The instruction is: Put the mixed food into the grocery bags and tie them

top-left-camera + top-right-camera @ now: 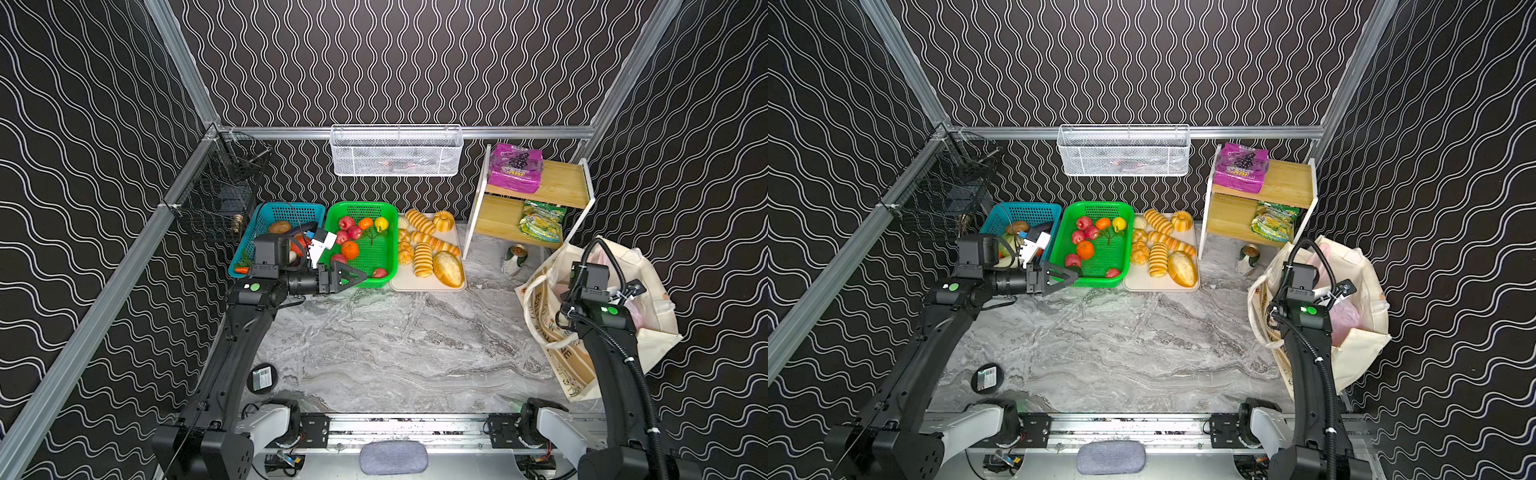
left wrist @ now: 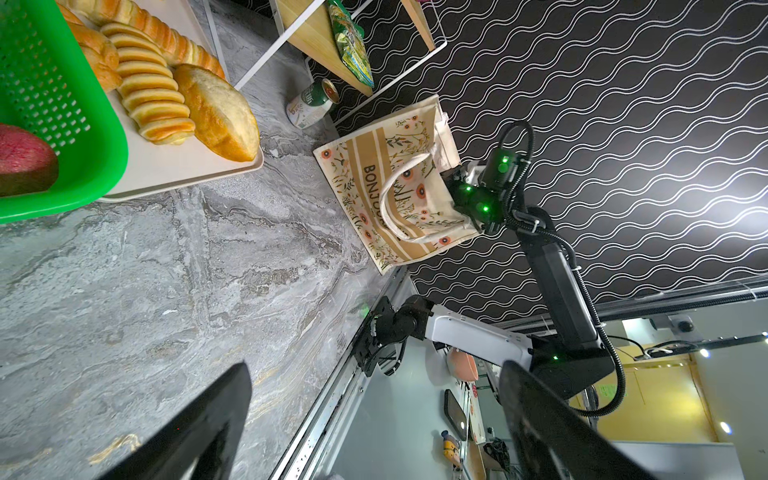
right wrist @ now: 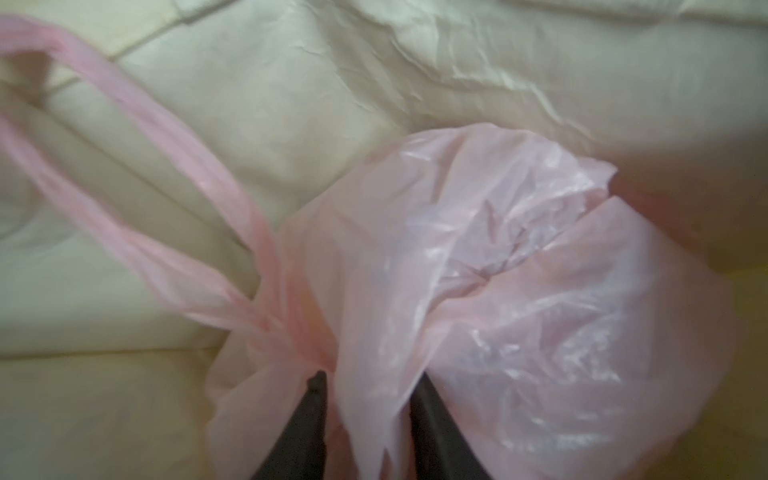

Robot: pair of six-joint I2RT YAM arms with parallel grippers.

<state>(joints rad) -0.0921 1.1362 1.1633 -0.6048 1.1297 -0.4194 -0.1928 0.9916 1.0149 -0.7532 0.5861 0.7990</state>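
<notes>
**Clerk:** Top views, left arm?

**Checker:** Left arm: risen from its base, elbow bent, wrist level. Left claw [image 1: 353,276] points rightward over the front rim of the green basket [image 1: 392,241]. The basket holds the toy fruits [image 1: 350,250]. How far the fingers are spread is hard to read from above.

**Clerk:** Right arm, same views?

**Checker:** Right arm: forearm upright, wrist bent down into the cream tote [image 1: 660,332]. The tote stands at the right edge of the tabletop [image 1: 395,340]. The right claw is hidden inside the tote in both top views. The pink plastic bag [image 1: 1343,322] shows inside the tote, beside the wrist. The purple grape packet [image 1: 515,168] lies on the top shelf of the wooden rack [image 1: 552,191]. The green-yellow snack bag [image 1: 542,220] lies on the lower shelf.

**Clerk:** Left wrist view?

**Checker:** It supplies what the top views lack. The left claw [image 2: 374,365] has its fingers spread wide, with nothing between them. It also shows the tote's front [image 2: 399,195]: tan stripes, BONJOUR lettering, a white rope handle. The right arm dips into the tote's mouth.

**Clerk:** Right wrist view?

**Checker:** This is the only sight of the right claw [image 3: 368,376]. Its fingers [image 3: 307,415] are parted part-way, and a fold of the pink plastic bag [image 3: 519,270] lies in the gap. No squeeze on it can be made out. The bag rests on the tote's cream inner cloth, with one handle loop stretched away. Its contents cannot be told, as the picture is blurred.
</notes>
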